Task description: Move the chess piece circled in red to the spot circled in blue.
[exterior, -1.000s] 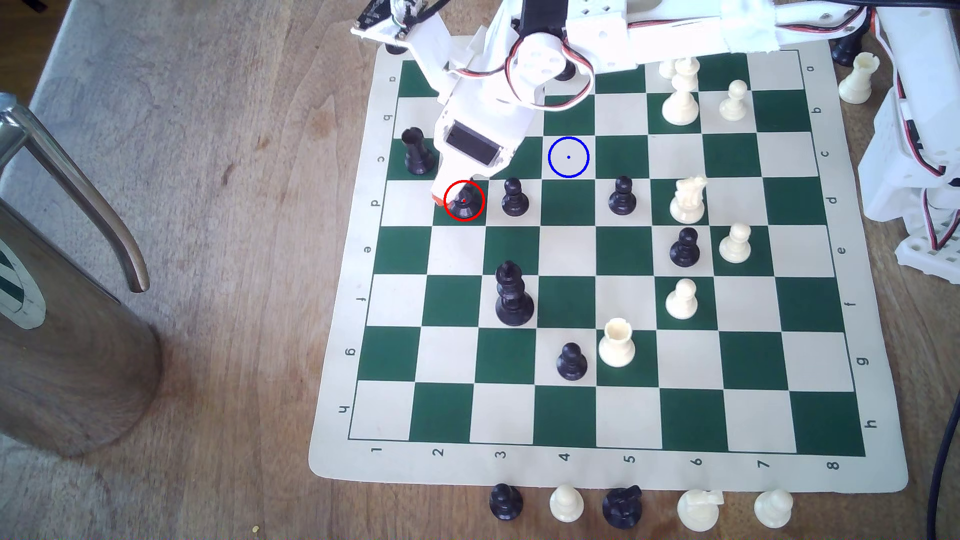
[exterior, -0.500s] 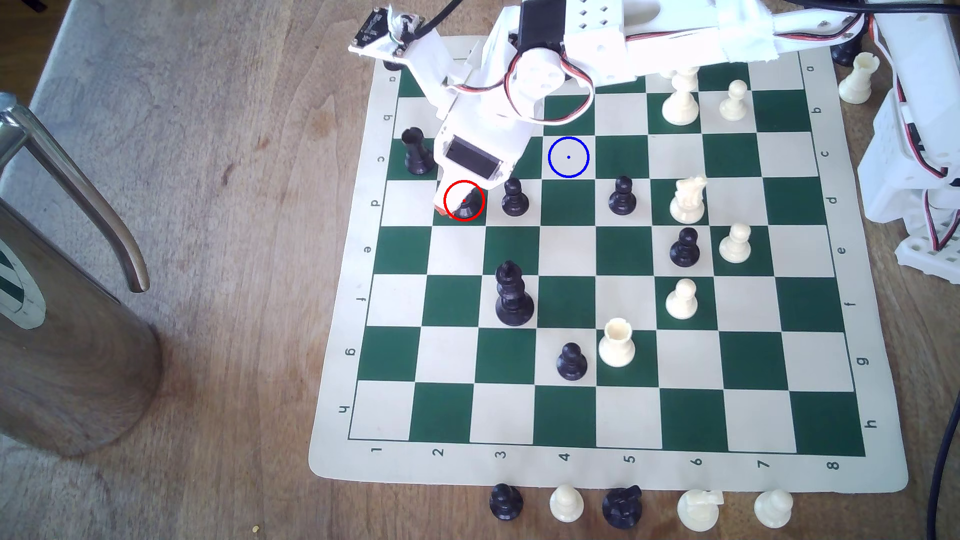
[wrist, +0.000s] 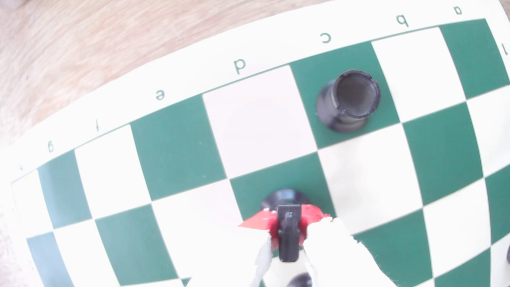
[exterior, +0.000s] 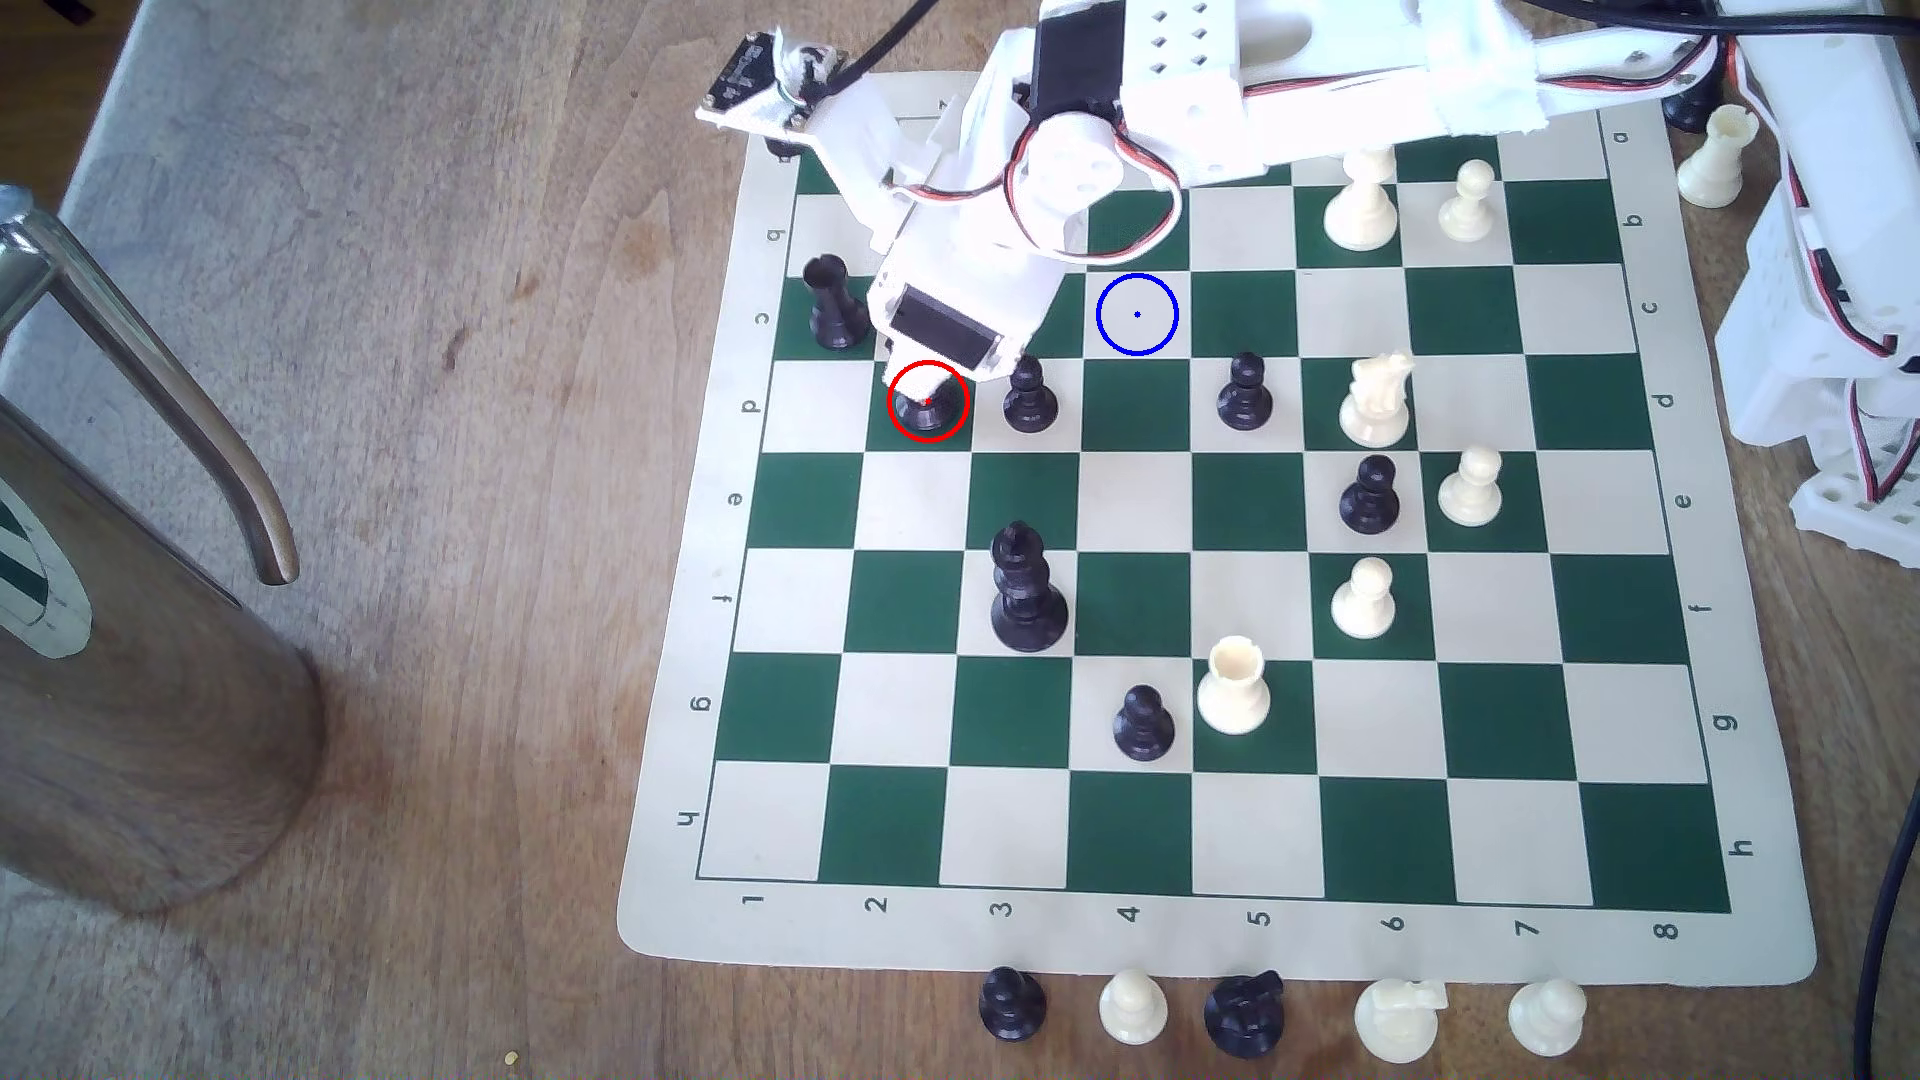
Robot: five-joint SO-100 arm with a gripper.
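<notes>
A wooden bench (exterior: pixel 468 260) is seen carrying a green-and-cream chess mat (exterior: pixel 1195 940), laid flat. Off the mat's near edge, five pieces are stood in a row directly on the wood: a black pawn (exterior: pixel 1011 1003), a cream pawn (exterior: pixel 1131 1005), a black knight (exterior: pixel 1243 1013), a cream knight (exterior: pixel 1397 1018) and another cream pawn (exterior: pixel 1547 1015). A metal jug (exterior: pixel 125 665) is set at the exterior view's left.

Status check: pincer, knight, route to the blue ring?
Pincer shut on knight. Knight on its red-ringed green square. Blue-ringed spot bare. Black pawn beside the knight, near the route.
</notes>
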